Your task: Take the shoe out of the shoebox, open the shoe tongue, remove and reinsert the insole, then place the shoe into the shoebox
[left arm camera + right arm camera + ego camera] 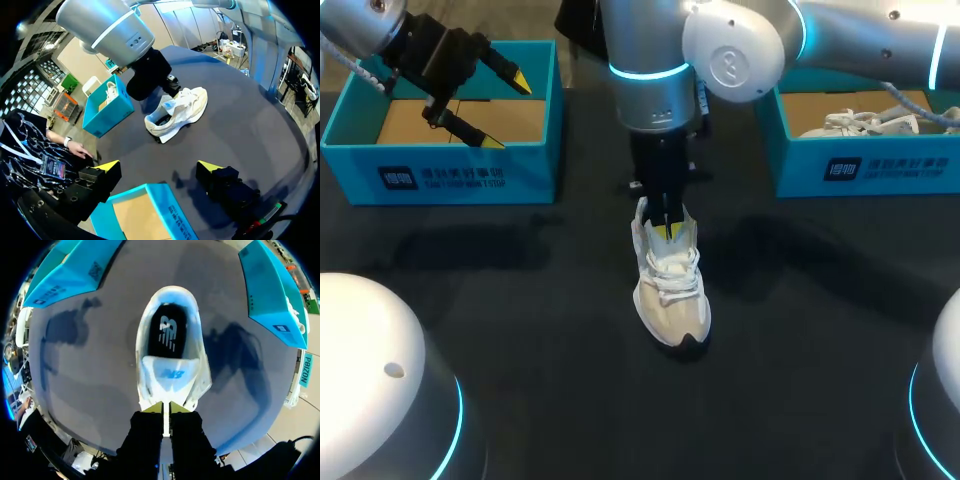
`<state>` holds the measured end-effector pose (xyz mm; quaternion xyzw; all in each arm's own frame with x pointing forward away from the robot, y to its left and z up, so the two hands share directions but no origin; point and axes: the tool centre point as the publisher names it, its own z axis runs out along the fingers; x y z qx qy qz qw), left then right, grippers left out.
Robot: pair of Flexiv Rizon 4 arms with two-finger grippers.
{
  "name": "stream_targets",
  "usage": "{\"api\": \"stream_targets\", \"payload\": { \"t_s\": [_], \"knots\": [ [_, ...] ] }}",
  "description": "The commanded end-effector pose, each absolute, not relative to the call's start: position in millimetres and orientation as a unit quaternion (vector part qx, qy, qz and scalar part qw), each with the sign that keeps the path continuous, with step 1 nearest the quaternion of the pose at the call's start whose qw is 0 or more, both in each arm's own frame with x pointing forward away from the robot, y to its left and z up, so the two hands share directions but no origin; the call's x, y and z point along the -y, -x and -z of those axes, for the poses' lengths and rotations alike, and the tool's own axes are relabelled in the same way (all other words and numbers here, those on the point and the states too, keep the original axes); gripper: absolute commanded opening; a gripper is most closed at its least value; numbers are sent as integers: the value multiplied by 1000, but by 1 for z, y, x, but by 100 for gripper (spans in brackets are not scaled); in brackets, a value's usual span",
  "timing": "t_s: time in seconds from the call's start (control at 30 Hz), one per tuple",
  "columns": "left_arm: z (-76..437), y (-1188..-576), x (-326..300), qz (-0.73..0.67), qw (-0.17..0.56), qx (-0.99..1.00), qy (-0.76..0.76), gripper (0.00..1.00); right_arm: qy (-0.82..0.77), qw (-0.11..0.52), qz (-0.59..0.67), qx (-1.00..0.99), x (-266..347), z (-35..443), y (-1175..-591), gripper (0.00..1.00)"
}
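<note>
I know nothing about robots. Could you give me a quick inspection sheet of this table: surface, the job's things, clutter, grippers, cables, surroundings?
surface: dark table.
job's things: white shoe upright mid-table, toe toward the robot, dark insole inside; left box shows only its cardboard floor; right box holds a second shoe.
clutter: nothing seen.
grippers: left gripper open, above the left box; right gripper with its tips close together at the shoe's tongue, seemingly pinching it.
cables: pale cable by the left gripper; another over the right box.
surroundings: a person with a badge at the table's edge; equipment in the room beyond.
</note>
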<state>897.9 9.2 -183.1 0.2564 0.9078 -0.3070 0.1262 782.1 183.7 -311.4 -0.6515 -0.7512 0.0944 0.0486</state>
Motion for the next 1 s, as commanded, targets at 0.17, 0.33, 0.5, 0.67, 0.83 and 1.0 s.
{"api": "stream_targets", "payload": {
  "t_s": [0.17,0.33,0.5,0.67,0.83,1.0],
  "knots": [
    [182,-898,-9,305,125,-909,-256,100,638,69,-83,763,-175,337,-802,22],
    [182,-898,-9,305,125,-909,-256,100,632,80,-79,767,-177,347,-807,26],
    [182,-898,-9,305,125,-909,-256,100,635,66,-76,766,-177,334,-801,27],
    [182,-898,-9,305,125,-909,-256,100,630,57,-79,771,-181,326,-802,33],
    [182,-898,-9,305,125,-909,-256,100,619,63,-79,778,-184,338,-812,34],
    [182,-898,-9,305,125,-909,-256,100,613,76,-80,783,-185,351,-816,36]
  ]
}}
